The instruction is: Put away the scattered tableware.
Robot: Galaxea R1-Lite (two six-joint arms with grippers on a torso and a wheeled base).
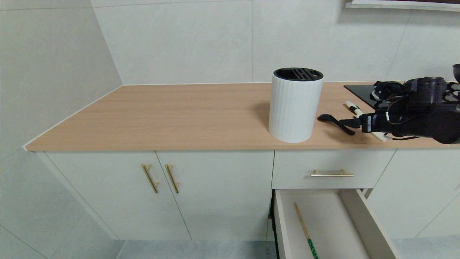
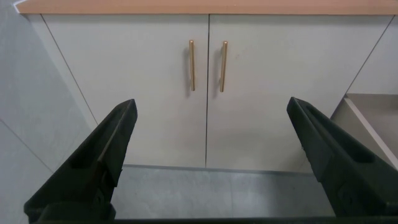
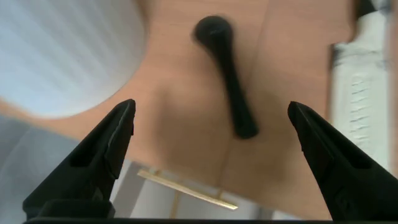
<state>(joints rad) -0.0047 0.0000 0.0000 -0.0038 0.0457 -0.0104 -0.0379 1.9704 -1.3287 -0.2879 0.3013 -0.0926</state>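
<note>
A black spoon lies on the wooden countertop just right of a white ribbed utensil holder with a black slotted top. My right gripper hovers over the spoon's handle end, open; the spoon lies between and beyond its spread fingers, untouched. A white-handled utensil lies beside it, partly under the arm. A chopstick with a green end lies in the open drawer. My left gripper is open and holds nothing, low in front of the cupboard doors.
A black hob is set into the countertop at the back right, with a dark vessel at the view's edge. Gold handles stick out from the cupboard doors and from the shut upper drawer.
</note>
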